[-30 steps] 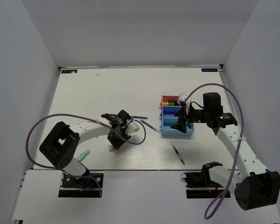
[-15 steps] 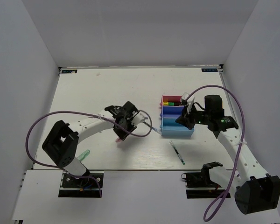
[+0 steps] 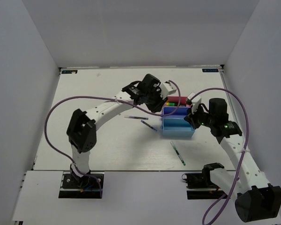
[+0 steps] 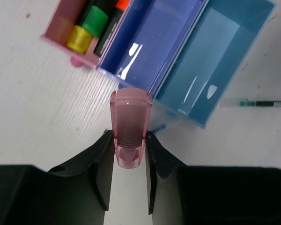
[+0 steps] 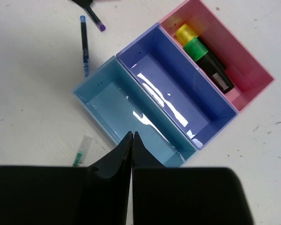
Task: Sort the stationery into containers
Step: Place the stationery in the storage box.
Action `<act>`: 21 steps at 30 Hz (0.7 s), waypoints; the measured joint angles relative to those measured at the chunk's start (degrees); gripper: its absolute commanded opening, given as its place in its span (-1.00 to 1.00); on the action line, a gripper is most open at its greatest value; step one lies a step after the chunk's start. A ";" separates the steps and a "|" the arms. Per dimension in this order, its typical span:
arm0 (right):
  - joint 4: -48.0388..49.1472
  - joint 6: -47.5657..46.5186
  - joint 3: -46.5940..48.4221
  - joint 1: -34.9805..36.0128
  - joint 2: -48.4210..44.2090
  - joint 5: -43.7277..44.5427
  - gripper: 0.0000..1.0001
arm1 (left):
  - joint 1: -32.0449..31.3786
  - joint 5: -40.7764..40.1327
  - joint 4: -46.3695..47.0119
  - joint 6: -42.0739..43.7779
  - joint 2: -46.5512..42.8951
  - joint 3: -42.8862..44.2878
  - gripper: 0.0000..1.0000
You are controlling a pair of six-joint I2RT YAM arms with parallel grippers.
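Note:
My left gripper (image 4: 129, 137) is shut on a pink highlighter (image 4: 129, 123), held above the table just off the near ends of the pink tray (image 4: 61, 29) and the purple-blue tray (image 4: 159, 44). From above, that gripper (image 3: 160, 97) sits at the left side of the containers (image 3: 178, 133). A yellow highlighter (image 5: 185, 33) and a black one with a green cap (image 5: 207, 60) lie in the pink tray (image 5: 246, 65). The purple-blue (image 5: 178, 93) and light blue (image 5: 122, 110) trays hold nothing. My right gripper (image 5: 132, 135) is shut and empty over the light blue tray's edge.
Two thin blue pens (image 3: 136, 117) (image 3: 148, 125) lie on the table left of the trays. A green-ended pen (image 3: 179, 153) lies in front of the light blue tray. The left arm's purple cable loops over the table's left half.
The left arm swung from the middle of the table to the trays, carrying the pink highlighter. The right gripper closed and drew back to the right of the light blue tray.

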 measured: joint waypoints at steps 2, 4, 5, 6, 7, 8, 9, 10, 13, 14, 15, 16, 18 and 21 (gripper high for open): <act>0.48 -0.07 -0.13 -0.22 -0.26 0.61 -1.00 | -0.22 1.53 2.14 0.00 4.37 2.19 -0.99; 0.83 -0.09 -0.52 -0.50 -0.33 1.07 -1.00 | -0.42 3.06 4.33 -0.59 8.24 4.28 -0.99; 1.01 -0.09 -0.81 -0.70 -0.33 1.27 -1.00 | -0.44 3.67 5.49 -0.90 9.70 4.96 -0.99; 1.16 -0.11 -1.11 -0.83 -0.33 1.31 -1.00 | -0.44 4.48 6.95 -1.44 11.08 5.40 -0.99; 1.16 -0.09 -1.40 -0.85 -0.33 1.44 -1.00 | -0.44 5.09 8.22 -2.12 12.24 5.75 -0.99; 1.16 -0.09 -1.53 -0.87 -0.33 1.49 -1.00 | -0.44 5.73 9.40 -2.73 13.14 5.99 -0.99; 1.22 -0.09 -1.64 -0.96 -0.33 1.49 -1.00 | -0.50 6.23 10.56 -3.23 13.86 6.12 -0.99; 1.31 -0.09 -1.70 -1.07 -0.33 1.46 -1.00 | -0.52 6.67 11.67 -3.87 14.47 6.32 -0.99; 1.53 -0.11 -1.92 -1.16 -0.33 1.44 -1.00 | -0.55 7.61 13.73 -5.33 16.06 7.39 -0.99; 1.62 -0.11 -1.99 -1.18 -0.33 1.44 -1.00 | -0.57 7.87 14.25 -5.75 16.57 7.98 -0.99; 1.81 -0.13 -2.08 -1.20 -0.33 1.44 -1.00 | -0.59 8.09 14.80 -6.14 16.90 8.39 -0.92; 1.95 -0.17 -2.16 -1.22 -0.33 1.44 -1.00 | -0.61 8.31 15.41 -6.54 17.16 8.70 -0.89; 2.08 -0.24 -2.25 -1.22 -0.33 1.44 -1.00 | -0.63 8.55 16.46 -7.32 17.57 9.01 -0.80; 2.12 -0.22 -2.25 -1.25 -0.33 1.36 -0.70 | -0.70 8.57 17.38 -8.28 18.27 9.42 -0.30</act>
